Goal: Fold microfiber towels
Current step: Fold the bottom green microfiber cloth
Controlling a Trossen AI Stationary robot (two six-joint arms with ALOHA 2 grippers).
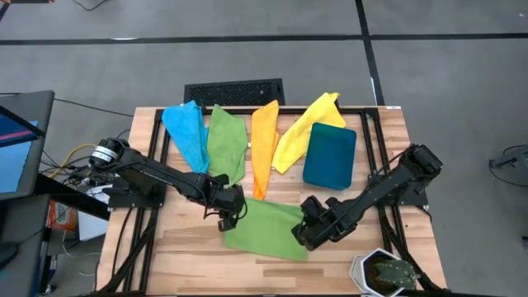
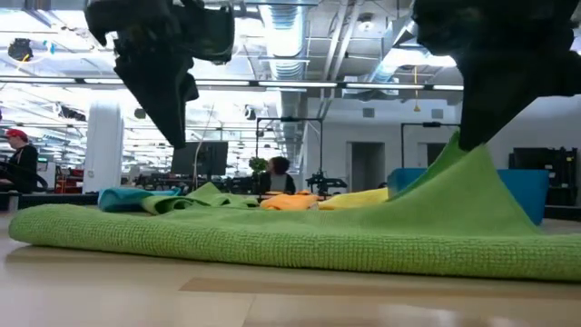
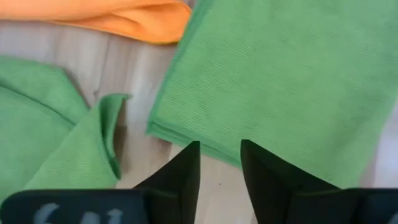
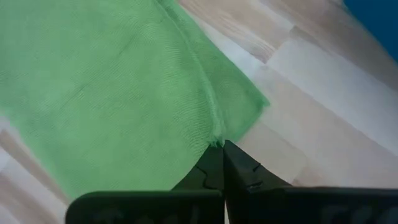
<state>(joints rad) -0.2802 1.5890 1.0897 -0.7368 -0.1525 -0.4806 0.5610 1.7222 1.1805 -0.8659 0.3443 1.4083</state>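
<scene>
Near counter front: folded green towel (image 1: 266,230), 6 o'clock of the orange towel (image 1: 263,147).
Right gripper (image 4: 222,146): pinched shut on its corner.
Left gripper (image 3: 220,163): parted, empty, at its edge.
Risk: lifted corner could drag the fold askew.

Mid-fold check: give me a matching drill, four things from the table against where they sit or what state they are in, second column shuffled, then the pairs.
Things:
1. left gripper
2. right gripper
3. folded green towel
4. teal bin

States or places:
A. lies at the table's front middle, between both grippers
B. shut on the towel's edge
C. stands beside the yellow towel, on the table's right half
D. fingers apart, holding nothing, at the towel's left edge

Pairs: 1-D, 2-B, 3-A, 4-C
</scene>
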